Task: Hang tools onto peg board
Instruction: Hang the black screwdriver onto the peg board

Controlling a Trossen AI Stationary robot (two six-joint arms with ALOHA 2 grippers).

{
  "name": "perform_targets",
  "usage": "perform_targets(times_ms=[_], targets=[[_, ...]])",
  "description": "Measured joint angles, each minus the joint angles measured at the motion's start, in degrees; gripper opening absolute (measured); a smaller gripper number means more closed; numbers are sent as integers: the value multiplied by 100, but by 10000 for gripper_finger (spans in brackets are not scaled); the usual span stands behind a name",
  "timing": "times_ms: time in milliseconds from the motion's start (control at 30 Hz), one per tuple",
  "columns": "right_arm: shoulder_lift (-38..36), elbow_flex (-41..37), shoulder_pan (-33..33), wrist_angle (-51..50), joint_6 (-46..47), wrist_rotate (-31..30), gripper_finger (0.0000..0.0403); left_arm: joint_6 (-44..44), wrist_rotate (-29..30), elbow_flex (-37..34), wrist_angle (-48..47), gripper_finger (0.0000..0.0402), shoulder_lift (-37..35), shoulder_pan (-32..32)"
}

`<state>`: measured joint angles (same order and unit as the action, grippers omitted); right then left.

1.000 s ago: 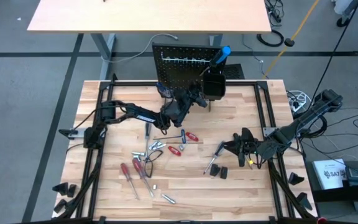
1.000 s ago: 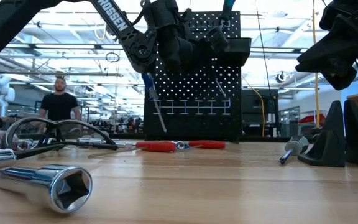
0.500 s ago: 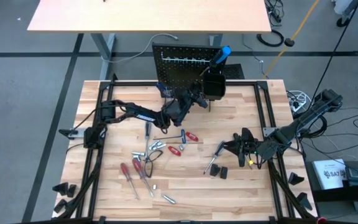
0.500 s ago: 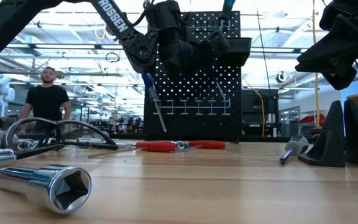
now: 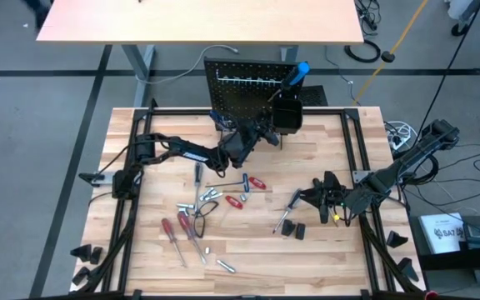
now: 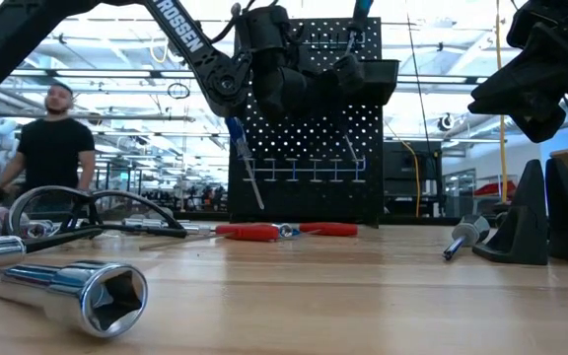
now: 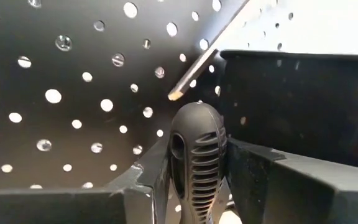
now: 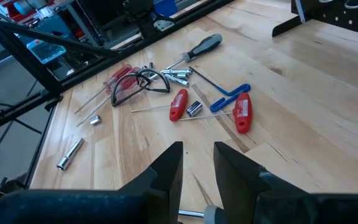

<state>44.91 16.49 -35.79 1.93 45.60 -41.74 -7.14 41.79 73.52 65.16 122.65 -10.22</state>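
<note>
The black peg board stands upright at the table's far edge, with a black bin on its right part. A blue-handled screwdriver hangs on the board beside the bin. My left gripper is raised in front of the board beside the bin, shut on a dark ribbed tool handle. Another blue-handled screwdriver slants down in front of the board's left side. My right gripper hovers open and empty over the table's right part, near a black-handled screwdriver lying on the table. My left gripper pinches the dark ribbed handle between its two fingers, one on each side. The handle's rounded end sticks out past the fingertips toward the peg board. It is lifted clear of the table.
Red-handled tools, red screwdrivers, hex keys and sockets lie scattered mid-table. A large socket lies near the front. Black wedge blocks sit by my right gripper. A person stands in the room behind.
My left gripper has edged a little toward the bin with the dark handle still in its hold. The person in the room behind has walked to the left.
</note>
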Motion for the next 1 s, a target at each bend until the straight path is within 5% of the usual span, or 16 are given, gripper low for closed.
perform_targets(times_ms=[400,1000], targets=[[0,0,0,2,7,0,82,-266,-139,0,394,124,382,-37],[0,0,0,0,-20,-2,82,772,-738,0,300,124,382,-40]])
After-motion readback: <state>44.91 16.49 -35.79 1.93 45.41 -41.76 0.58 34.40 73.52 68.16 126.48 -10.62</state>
